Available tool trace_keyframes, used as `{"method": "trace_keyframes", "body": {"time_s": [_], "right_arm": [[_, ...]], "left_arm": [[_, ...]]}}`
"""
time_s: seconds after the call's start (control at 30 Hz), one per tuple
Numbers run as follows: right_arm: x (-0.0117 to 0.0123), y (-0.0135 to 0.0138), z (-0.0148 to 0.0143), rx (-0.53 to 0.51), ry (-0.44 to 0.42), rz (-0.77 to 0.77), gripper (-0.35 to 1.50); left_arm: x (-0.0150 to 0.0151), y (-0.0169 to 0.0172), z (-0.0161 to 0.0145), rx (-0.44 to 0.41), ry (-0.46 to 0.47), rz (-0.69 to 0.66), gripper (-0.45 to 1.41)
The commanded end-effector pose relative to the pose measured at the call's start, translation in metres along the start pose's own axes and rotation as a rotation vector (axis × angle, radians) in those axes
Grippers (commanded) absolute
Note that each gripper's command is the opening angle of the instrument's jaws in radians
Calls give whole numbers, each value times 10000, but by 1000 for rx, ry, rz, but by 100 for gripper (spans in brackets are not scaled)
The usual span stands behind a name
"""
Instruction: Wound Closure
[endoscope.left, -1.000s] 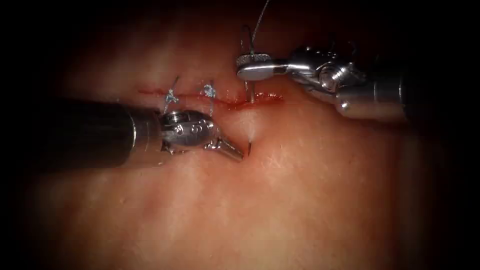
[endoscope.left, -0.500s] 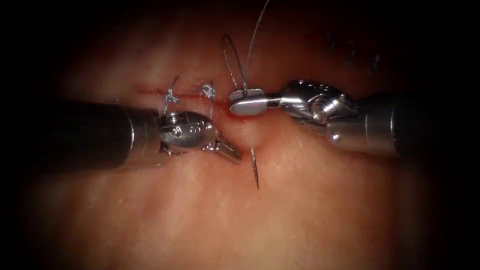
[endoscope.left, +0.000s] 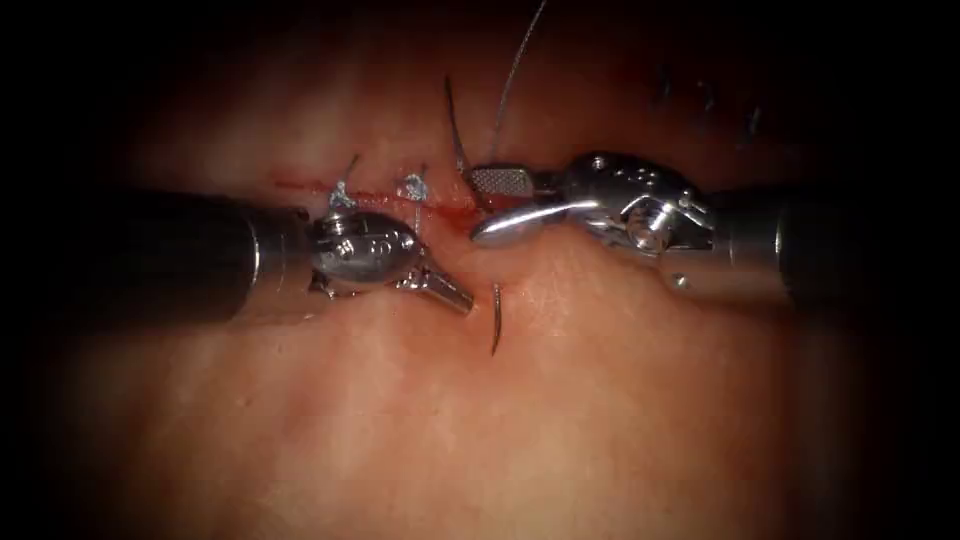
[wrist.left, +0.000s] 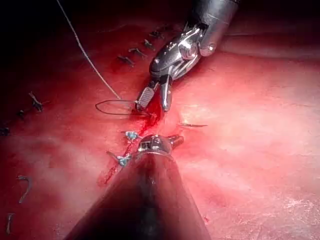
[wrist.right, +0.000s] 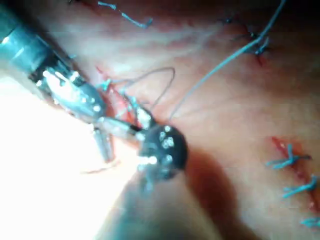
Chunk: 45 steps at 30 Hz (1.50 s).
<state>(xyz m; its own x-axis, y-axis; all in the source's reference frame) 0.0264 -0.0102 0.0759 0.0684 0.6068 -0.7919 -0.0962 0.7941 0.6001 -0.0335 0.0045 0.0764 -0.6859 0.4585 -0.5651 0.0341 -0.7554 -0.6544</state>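
Right pincer (endoscope.left: 492, 206) now open, needle (endoscope.left: 496, 318) released

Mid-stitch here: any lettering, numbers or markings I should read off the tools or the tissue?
Readable text: none.
Left hand: the small marks on its wrist are too small to read; jaws shut, holding nothing.
Right hand: no legible marking; jaws open, holding nothing.
Needle: unmarked; it sits in the tissue across the cut, with its point out beside the left hand.

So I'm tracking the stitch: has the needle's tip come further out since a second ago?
Yes. The needle tip has emerged further below the cut, beside the left tool.
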Motion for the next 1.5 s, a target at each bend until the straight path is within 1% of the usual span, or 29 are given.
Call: {"method": "trace_keyframes", "body": {"time_s": [0.03, 0.13, 0.23, 0.3, 0.4, 0.47, 0.5, 0.6, 0.67, 0.8, 1.0, 1.07, 1.17, 1.2, 1.23, 1.33, 1.43, 1.47, 1.5], "right_arm": [[8, 4, 9, -22, -1, -38, 121], [17, 2, 13, -60, -36, -75, 123], [23, 1, 18, -87, -58, -74, 123], [21, 3, 22, -92, -79, -76, 118], [14, 7, 24, -146, -197, -90, 116], [11, 11, 22, -168, -238, -90, 116], [9, 15, 17, -197, -256, -75, 116], [9, 21, 12, -206, -255, -48, 116], [8, 22, 13, -199, -253, -31, 113], [6, 19, 18, -171, -251, -22, 96], [7, 11, 28, -145, -249, -17, 81], [4, 9, 33, -141, -245, -20, 72], [-3, 11, 36, -142, -258, -13, 57], [-6, 13, 36, -145, -263, -4, 44], [-8, 15, 36, -147, -269, 0, 37], [-16, 22, 35, -150, -276, 19, 34], [-18, 26, 35, -153, -275, 23, 30], [-17, 25, 34, -152, -275, 24, 15], [-15, 24, 34, -154, -269, 25, -5]], "left_arm": [[2, -7, 5, 1, 1, 3, -28], [2, -7, 5, 1, 1, 3, -28], [2, -7, 5, 1, 1, 2, -28], [2, -7, 5, 1, 1, 3, -28], [2, -7, 5, 1, 1, 3, -28], [2, -7, 5, 1, 1, 3, -28], [2, -6, 5, 1, 1, 3, -28], [1, -6, 6, 2, 1, 3, -28], [1, -6, 6, 2, 1, 3, -28], [1, -6, 6, 2, 1, 3, -28], [1, -6, 6, 3, 1, 3, -28], [1, -6, 7, 3, 1, 3, -28], [1, -6, 7, 3, 1, 3, -28], [1, -6, 7, 3, 1, 3, -28], [1, -6, 7, 3, 1, 3, -28], [1, -6, 7, 3, 1, 3, -28], [1, -6, 7, 3, 1, 3, -28], [1, -6, 7, 3, 1, 3, -28], [1, -6, 7, 3, 1, 3, -28]]}}
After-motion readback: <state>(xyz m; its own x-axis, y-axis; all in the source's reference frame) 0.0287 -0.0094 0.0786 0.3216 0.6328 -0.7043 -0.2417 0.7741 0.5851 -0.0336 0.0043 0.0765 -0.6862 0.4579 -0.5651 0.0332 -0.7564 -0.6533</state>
